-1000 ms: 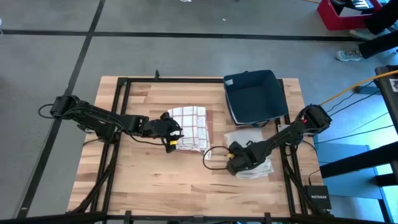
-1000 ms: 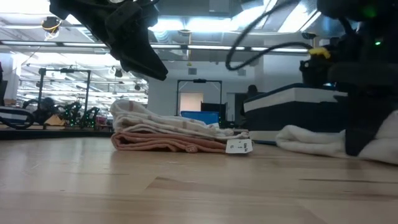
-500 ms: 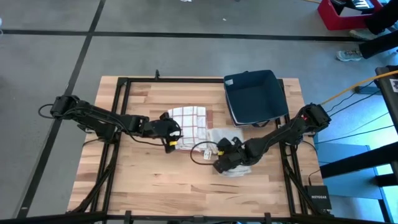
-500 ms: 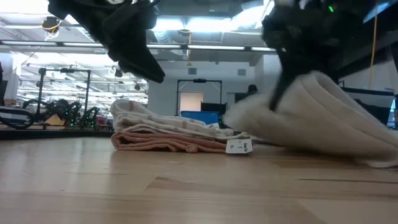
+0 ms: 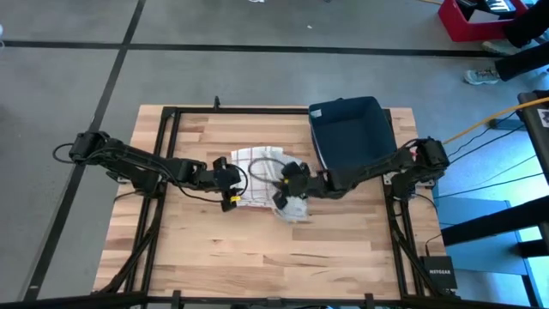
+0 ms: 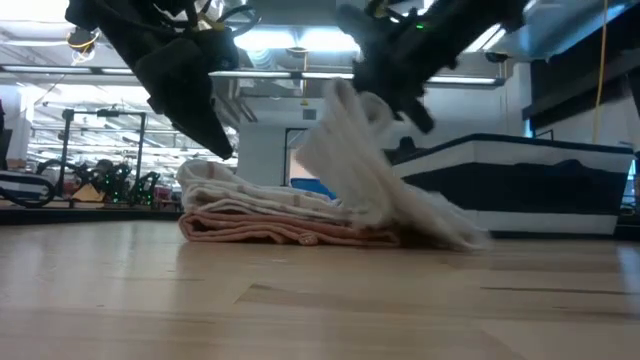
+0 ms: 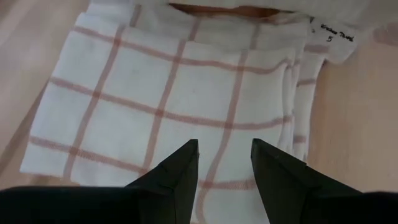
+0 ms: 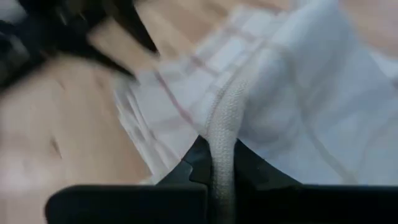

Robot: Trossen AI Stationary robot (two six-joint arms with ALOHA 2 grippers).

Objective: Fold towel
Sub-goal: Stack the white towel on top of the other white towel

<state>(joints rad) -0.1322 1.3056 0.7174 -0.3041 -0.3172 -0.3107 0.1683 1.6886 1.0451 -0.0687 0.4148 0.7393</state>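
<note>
A stack of folded towels, white with red checks on top, lies flat on the wooden table; the low view shows the stack resting on the tabletop. My right gripper is above the stack's right side, shut on a plain white towel that drapes down from it. My left gripper hovers open over the stack's left part, touching nothing. My right gripper pinches a thin, rolled edge of the white towel between its two fingers. The fingers slant downward, coming from the table's right side. The towel hangs slack below them, its lower end on the table beside the stack.
A dark blue bin stands at the far right of the table. A small white label sticks out from the stack. Bare wood lies along the near edge and at the far left.
My right gripper has swung from the table's near right toward the left and up, carrying the white towel. The towel was lifted off the table and now drapes against the right side of the stack. My left gripper has tipped a little downward over the stack.
</note>
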